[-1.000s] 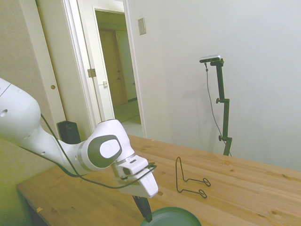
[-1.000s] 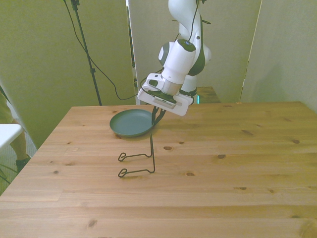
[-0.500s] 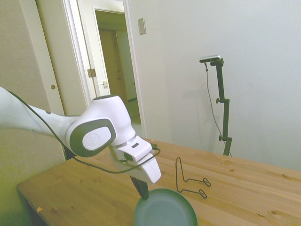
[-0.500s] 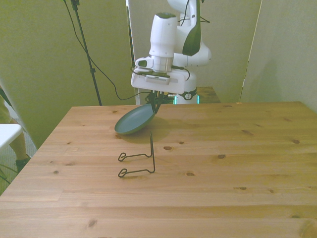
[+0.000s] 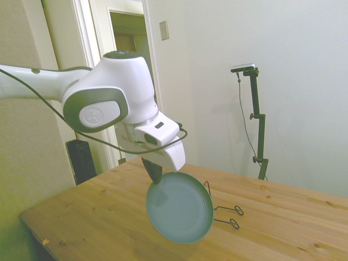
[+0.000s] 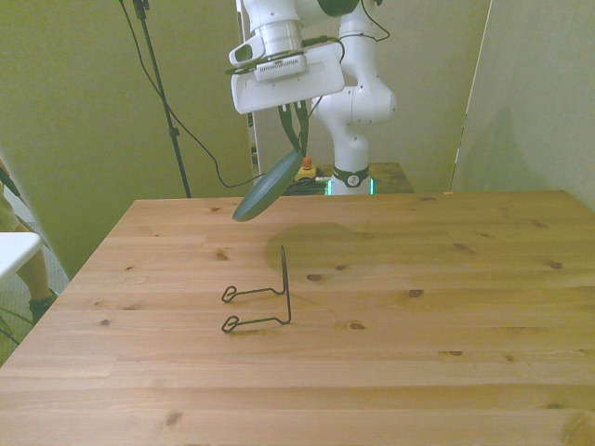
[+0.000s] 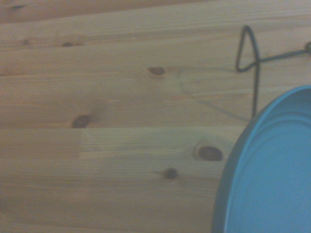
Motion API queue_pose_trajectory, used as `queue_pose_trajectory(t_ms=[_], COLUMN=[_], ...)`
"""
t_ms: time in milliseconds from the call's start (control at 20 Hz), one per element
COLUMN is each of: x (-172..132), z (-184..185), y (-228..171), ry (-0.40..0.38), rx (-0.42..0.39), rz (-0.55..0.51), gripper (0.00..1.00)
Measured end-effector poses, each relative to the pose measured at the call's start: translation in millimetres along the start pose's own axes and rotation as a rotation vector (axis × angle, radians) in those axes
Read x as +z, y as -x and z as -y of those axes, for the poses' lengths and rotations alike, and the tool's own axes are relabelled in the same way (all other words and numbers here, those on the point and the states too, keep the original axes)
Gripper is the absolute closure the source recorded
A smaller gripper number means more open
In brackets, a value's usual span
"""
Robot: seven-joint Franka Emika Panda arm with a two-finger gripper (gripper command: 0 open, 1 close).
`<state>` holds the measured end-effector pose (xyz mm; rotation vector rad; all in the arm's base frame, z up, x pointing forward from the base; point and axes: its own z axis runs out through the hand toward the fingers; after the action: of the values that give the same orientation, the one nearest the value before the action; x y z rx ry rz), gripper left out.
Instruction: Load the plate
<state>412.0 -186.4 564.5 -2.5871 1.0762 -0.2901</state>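
The dark teal plate (image 5: 179, 207) hangs in the air, tilted steeply, well above the table. My gripper (image 5: 155, 172) is shut on its upper rim. In the front view the plate (image 6: 265, 189) shows almost edge-on, under the gripper (image 6: 298, 139), above the table's far part. The thin black wire stand (image 6: 263, 299) sits on the table below and nearer the camera. In the side view the wire stand (image 5: 223, 208) is partly hidden behind the plate. The wrist view shows the plate's face (image 7: 269, 170) and the stand (image 7: 252, 53) on the wood beyond it.
The wooden table (image 6: 418, 325) stretches wide around the stand. An open doorway (image 5: 130, 81) lies behind the arm in the side view. A black tripod pole with a cable (image 6: 163, 93) stands off the table at the front view's left.
The gripper has risen high off the table with the plate in it. The plate has swung from nearly flat to steeply tilted. The wire stand has not moved.
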Motion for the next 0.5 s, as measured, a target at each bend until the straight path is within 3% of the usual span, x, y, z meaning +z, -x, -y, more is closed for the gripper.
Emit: queue_pose_trajectory(t_ms=[200,500], x=[-8.2,-6.7], z=[17.8,21.1], y=[-1.0,-2.0], ry=[-0.063,-0.059], rx=[-0.086,-0.119], rz=[0.069,0.079], gripper=[1.0,1.0])
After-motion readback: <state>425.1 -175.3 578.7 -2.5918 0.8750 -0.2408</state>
